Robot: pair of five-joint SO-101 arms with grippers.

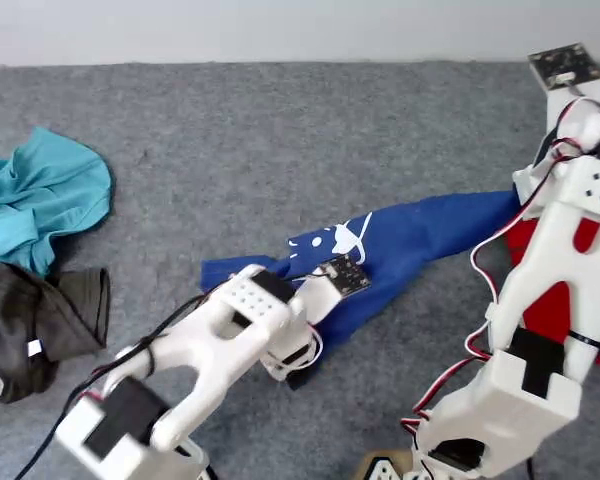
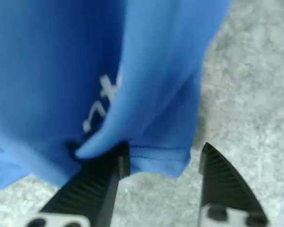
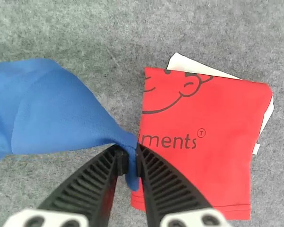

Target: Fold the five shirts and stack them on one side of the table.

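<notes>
A blue shirt (image 1: pixel 400 240) with white print lies stretched across the grey table, from the middle toward the right. My right gripper (image 3: pixel 128 163) is shut on one pinched corner of the blue shirt (image 3: pixel 52 113), next to a folded red shirt (image 3: pixel 203 137). A white shirt (image 3: pixel 189 64) peeks out from under the red one. My left gripper (image 2: pixel 161 163) is open at the other end of the blue shirt (image 2: pixel 85 71). The hem lies between its jaws and a fold rests on one finger (image 2: pixel 102 184). In the high view the left gripper (image 1: pixel 298 365) sits at the shirt's near edge.
A crumpled teal shirt (image 1: pixel 40 190) and a dark shirt (image 1: pixel 40 320) lie at the table's left edge. The red shirt (image 1: pixel 550 300) sits at the right side, partly under the right arm. Bare grey felt (image 1: pixel 280 140) stretches across the back of the table.
</notes>
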